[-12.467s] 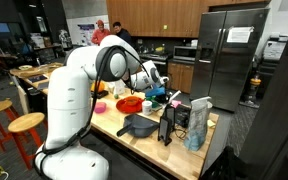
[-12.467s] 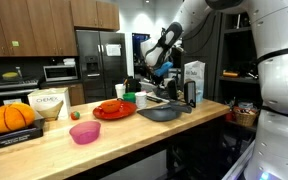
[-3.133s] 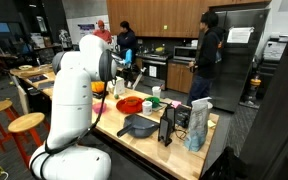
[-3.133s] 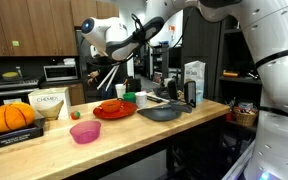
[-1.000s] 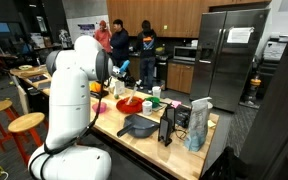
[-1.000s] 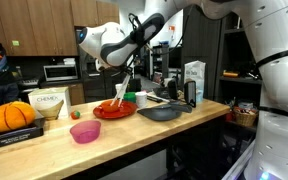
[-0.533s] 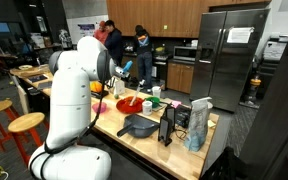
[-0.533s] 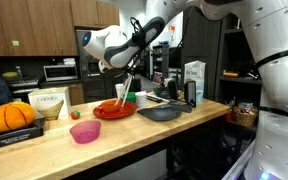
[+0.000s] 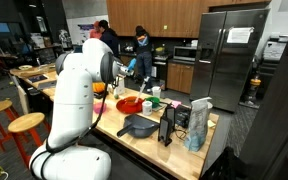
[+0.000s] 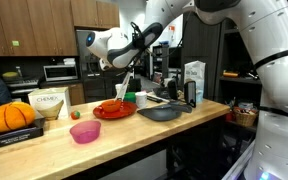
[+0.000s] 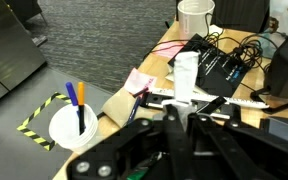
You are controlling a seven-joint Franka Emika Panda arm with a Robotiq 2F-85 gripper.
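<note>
Pincer (image 10: pixel 127 77) clamped on a white stick-like tool (image 11: pixel 187 72) (kind unclear). Tool hangs tilted, lower end just over red plate (image 10: pixel 104 114) on wooden surface (image 10: pixel 44 150); pink bowl (image 10: pixel 85 132) near.

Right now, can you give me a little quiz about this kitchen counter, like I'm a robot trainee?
1. True or false: the pink bowl stands on the counter, apart from the red plate.
2. Which is nearest the pincer? A the pumpkin, B the red plate, C the pink bowl.
3. Fill in, wrist view: the white cup holds a blue pen and an ___ one.
Key: 1 true; 2 B; 3 orange.
</note>
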